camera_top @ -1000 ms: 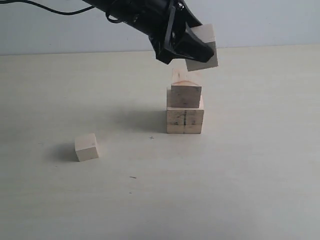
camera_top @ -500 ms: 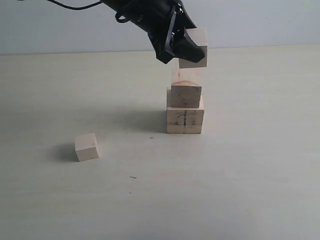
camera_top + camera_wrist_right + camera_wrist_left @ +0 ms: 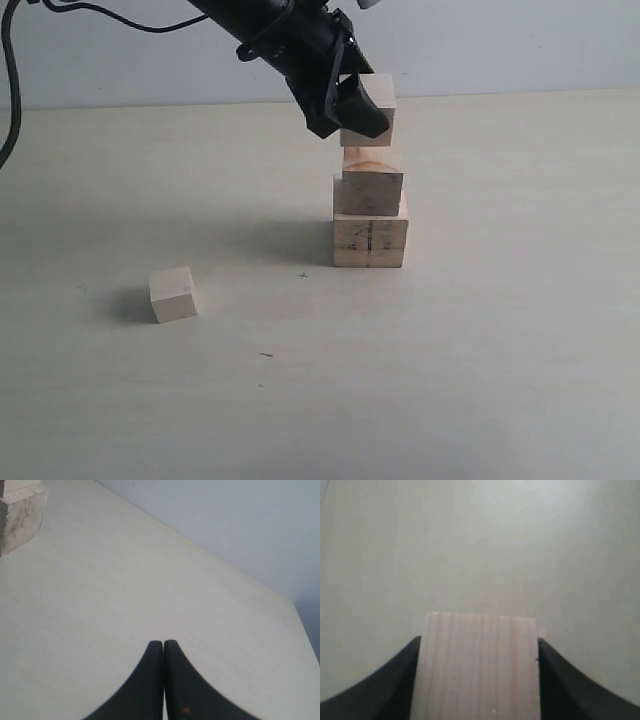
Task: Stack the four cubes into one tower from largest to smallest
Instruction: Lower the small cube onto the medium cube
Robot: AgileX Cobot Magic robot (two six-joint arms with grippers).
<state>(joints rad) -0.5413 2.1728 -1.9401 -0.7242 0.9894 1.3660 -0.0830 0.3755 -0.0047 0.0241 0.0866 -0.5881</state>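
Pale cube (image 3: 383, 95) pinched in left gripper (image 3: 360, 112) just over two-cube stack (image 3: 370, 192), smallest cube (image 3: 173, 294) lying near left, right gripper (image 3: 163, 647) pressed together, idle; risk: off-centre or tilted release tips it or jolts stack.

Largest cube (image 3: 370, 243), pale, dark side marks: base. Tan cube (image 3: 369, 191): stacked on it. Pale cube (image 3: 378, 98): aloft directly above. Smallest cube (image 3: 173, 294): lying well apart, left.
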